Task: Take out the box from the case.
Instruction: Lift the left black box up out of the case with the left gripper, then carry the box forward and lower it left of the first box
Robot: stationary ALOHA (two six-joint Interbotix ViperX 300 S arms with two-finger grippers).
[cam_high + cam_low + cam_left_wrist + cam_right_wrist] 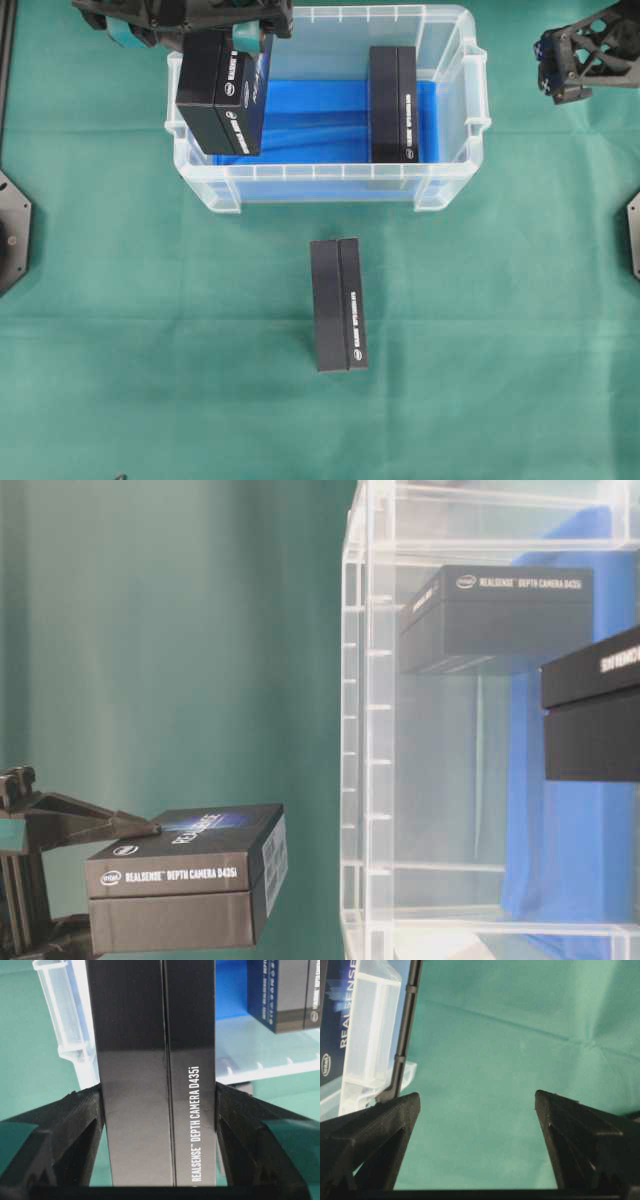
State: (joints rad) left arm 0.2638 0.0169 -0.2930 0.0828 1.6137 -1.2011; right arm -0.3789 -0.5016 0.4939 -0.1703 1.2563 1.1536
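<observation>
1. Box, overhead: clamped in my left claw, raised over the case's left rim.
2. Left wrist: my fingers press the box's sides.
3. Right wrist: my right claw spread, empty, above cloth.

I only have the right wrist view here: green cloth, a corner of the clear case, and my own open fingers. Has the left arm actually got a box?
Observer: Yes. The left gripper is shut on a black box, its fingers pressing both long sides.
Operator: Is that box clear of the case?
Observer: It is lifted above the case rim, over its left end, tilted.
Operator: Anything left inside?
Observer: One more black box stands at the case's right end, on the blue lining.
Operator: And outside?
Observer: A third box lies on the cloth in front of the case.
</observation>
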